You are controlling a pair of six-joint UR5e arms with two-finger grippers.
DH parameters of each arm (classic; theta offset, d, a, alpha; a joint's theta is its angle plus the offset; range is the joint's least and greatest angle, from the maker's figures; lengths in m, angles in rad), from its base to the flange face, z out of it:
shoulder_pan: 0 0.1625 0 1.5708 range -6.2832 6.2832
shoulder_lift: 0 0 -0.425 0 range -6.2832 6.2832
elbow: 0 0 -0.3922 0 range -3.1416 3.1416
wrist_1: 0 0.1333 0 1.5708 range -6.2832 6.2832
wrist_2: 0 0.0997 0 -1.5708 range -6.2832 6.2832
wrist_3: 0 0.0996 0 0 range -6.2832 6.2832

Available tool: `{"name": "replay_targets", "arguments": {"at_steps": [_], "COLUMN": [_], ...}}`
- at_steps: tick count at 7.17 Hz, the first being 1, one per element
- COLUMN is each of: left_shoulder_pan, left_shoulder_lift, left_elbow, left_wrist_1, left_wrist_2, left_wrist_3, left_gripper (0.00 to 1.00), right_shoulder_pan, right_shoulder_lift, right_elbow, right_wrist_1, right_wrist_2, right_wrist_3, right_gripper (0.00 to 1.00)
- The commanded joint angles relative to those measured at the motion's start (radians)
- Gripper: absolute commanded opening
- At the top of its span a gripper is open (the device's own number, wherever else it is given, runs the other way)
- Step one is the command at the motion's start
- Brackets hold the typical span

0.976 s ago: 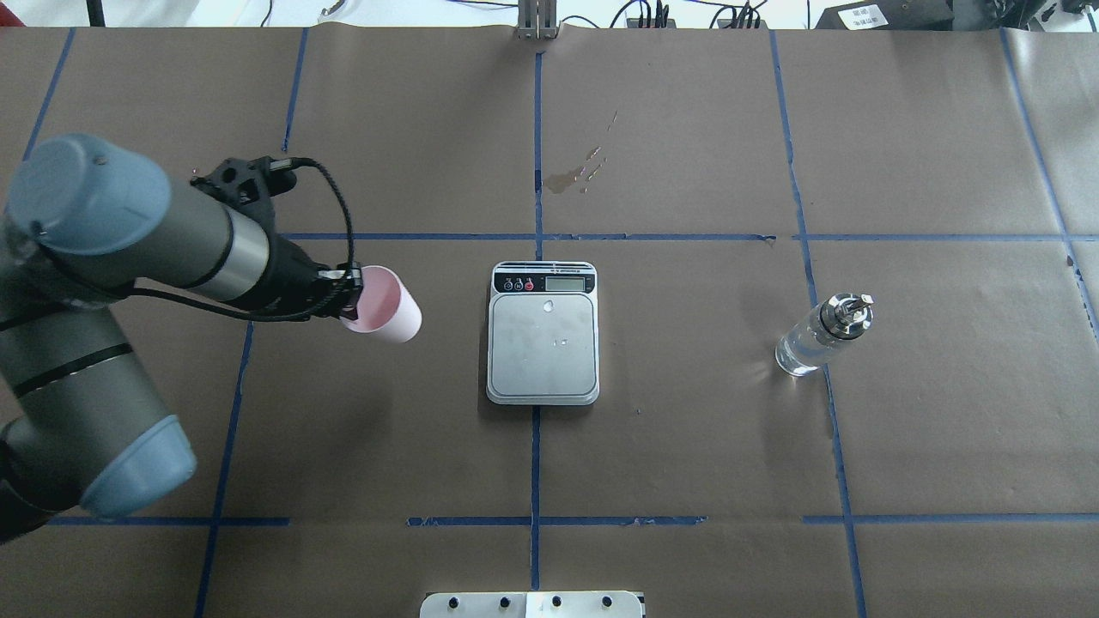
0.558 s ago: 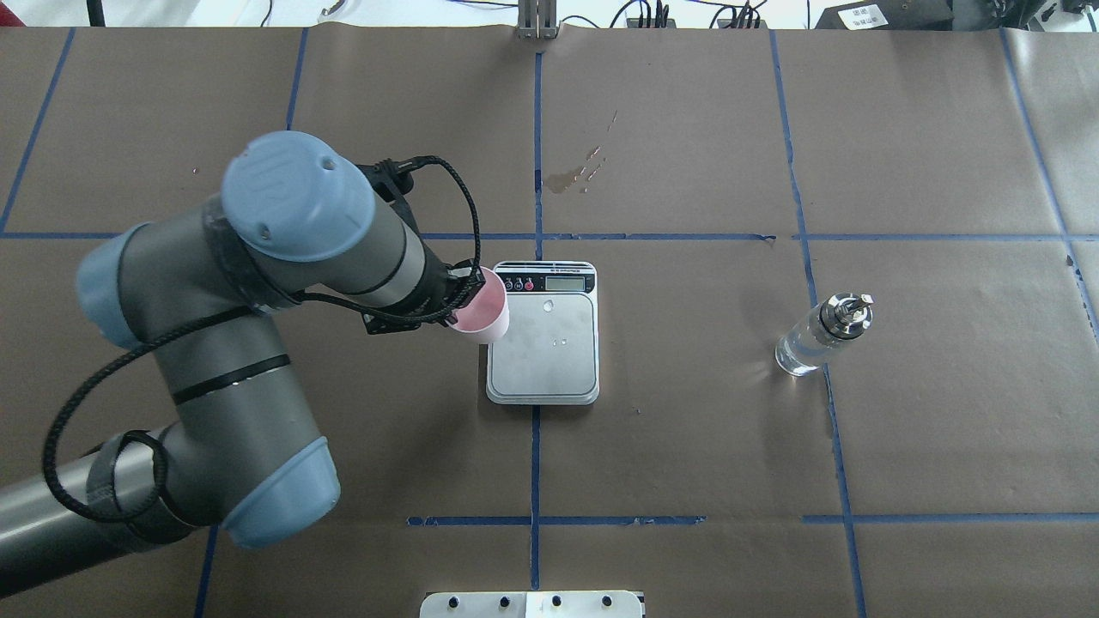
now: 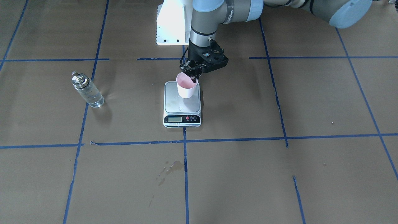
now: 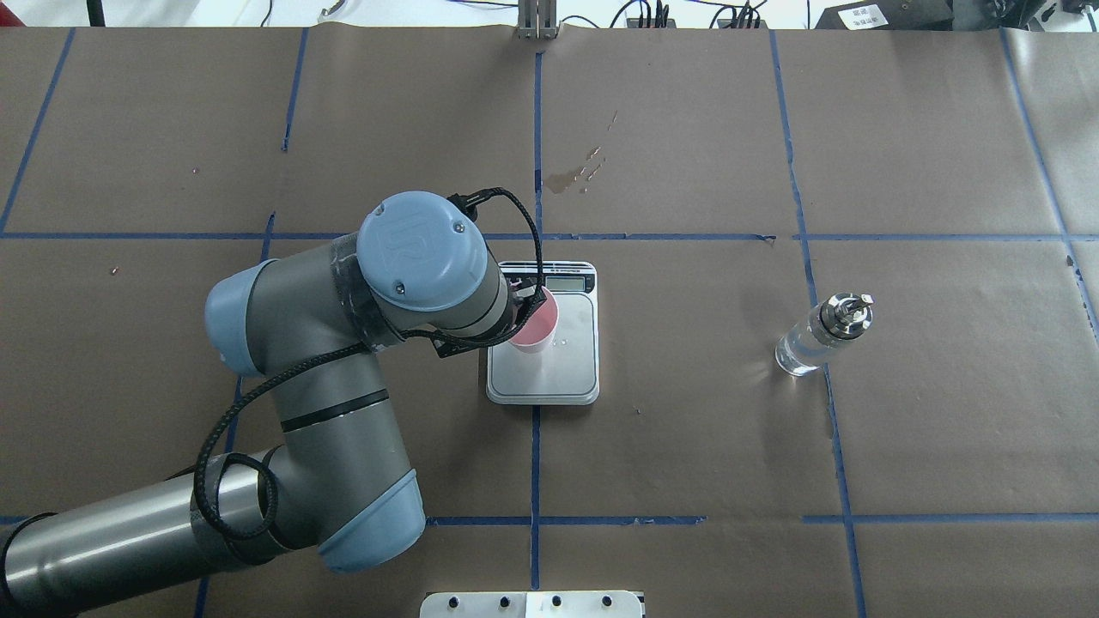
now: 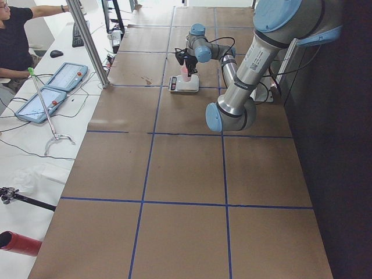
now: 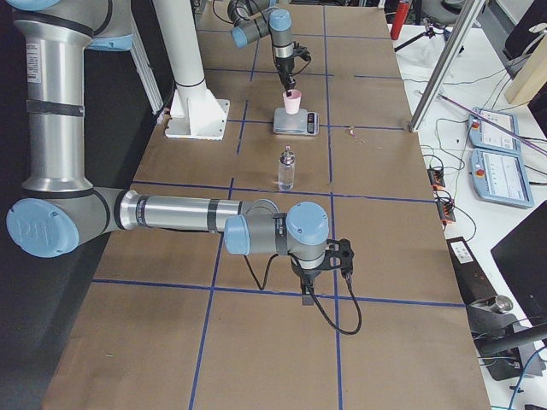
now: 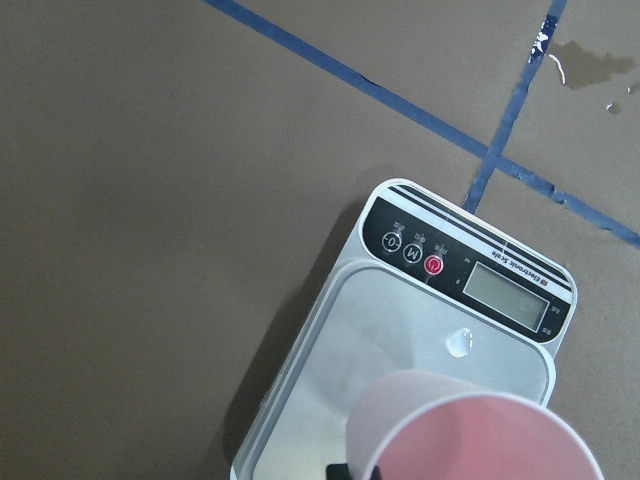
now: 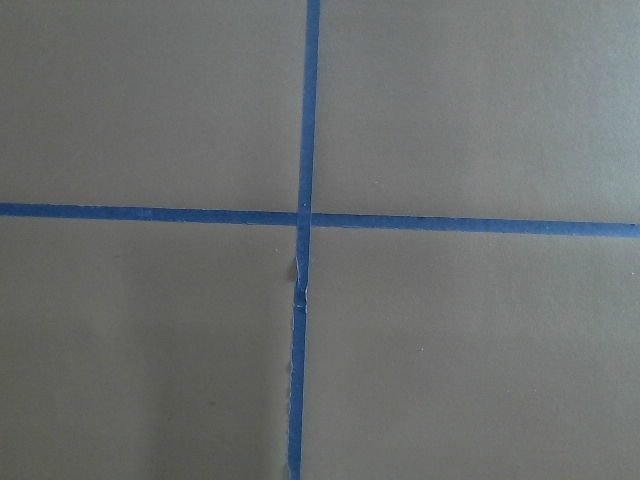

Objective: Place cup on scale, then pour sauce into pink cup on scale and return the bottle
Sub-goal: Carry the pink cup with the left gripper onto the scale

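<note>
**Left gripper** (image 3: 192, 77): points down over the scale (image 3: 173, 106). Its fingers are clamped on the rim of the cup (image 3: 186, 89), on the left side.

**Cup:** upright, mouth up, pink inside. It is over the steel platform, a little to the left of its middle. The views do not settle whether the base touches the platform or hangs just above it.

**Scale:** lies flat at the middle of the bench (image 3: 279, 174). Its black display strip faces the edge far from the robot. One small droplet (image 7: 458, 343) sits on the platform near the display, apart from the cup.

**Bottle** (image 3: 88, 90): stands alone toward the right end of the bench, well apart from the scale. The metal cap and spout are on top. The clear sauce (image 3: 93, 97) shows through the glass.

**Right gripper** (image 6: 306, 295): shows only in the right side view, pointing down over the bench near its right end, well apart from the bottle. Whether its fingers are apart or together cannot be told. Its wrist camera shows only brown paper and crossing blue tape (image 8: 300, 218).

**Stain** (image 3: 174, 166): a dried patch on the paper between the scale and the far edge.
</note>
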Motion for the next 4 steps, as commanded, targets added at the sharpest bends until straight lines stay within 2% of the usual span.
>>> {"name": "replay_targets", "arguments": {"at_steps": [1, 3, 4], "left_shoulder_pan": [0.006, 0.021, 0.021], "left_shoulder_lift": [-0.004, -0.003, 0.0], "left_elbow": [0.037, 0.034, 0.027], "left_wrist_1": [-0.031, -0.039, -0.055], "left_wrist_2": [0.001, -0.003, -0.008], "left_wrist_3": [0.002, 0.011, 0.011], "left_gripper": [0.0, 0.0, 0.37], "right_shoulder_pan": [0.0, 0.0, 0.0], "right_shoulder_lift": [-0.003, -0.006, -0.003], "right_elbow": [-0.001, 0.001, 0.001], "right_wrist_1": [0.0, -0.002, -0.003], "right_wrist_2": [0.007, 0.009, 0.009], "right_wrist_3": [0.004, 0.004, 0.004], "right_gripper": [1.0, 1.0, 1.0]}}
